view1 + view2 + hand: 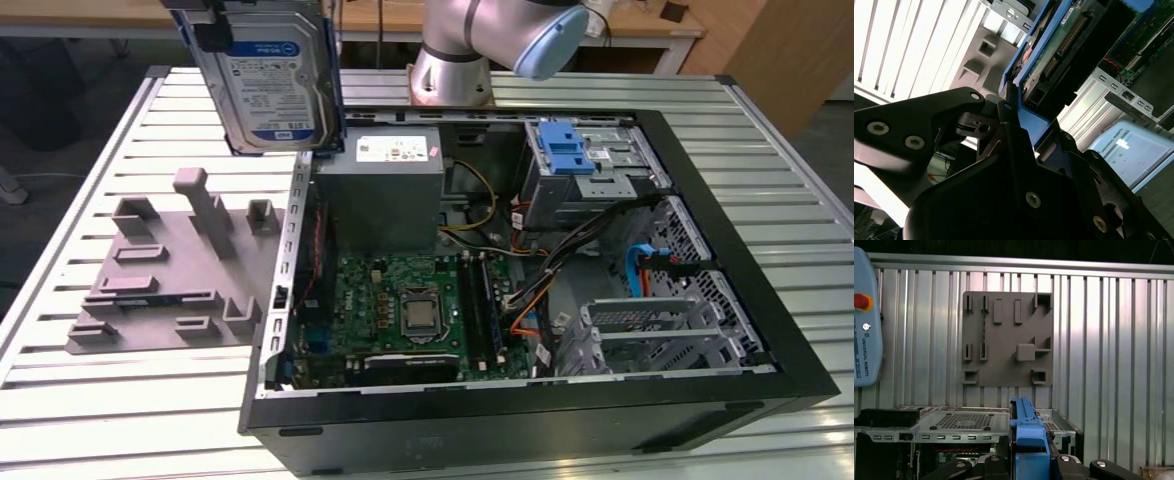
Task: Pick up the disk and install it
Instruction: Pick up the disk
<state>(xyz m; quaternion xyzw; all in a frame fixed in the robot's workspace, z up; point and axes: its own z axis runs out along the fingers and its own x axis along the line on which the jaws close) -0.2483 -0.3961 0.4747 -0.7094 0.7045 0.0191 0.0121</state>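
Disk (271,85) aloft, upright, jaws clamped on it; open computer case (534,415), grey fixture (160,275) below.
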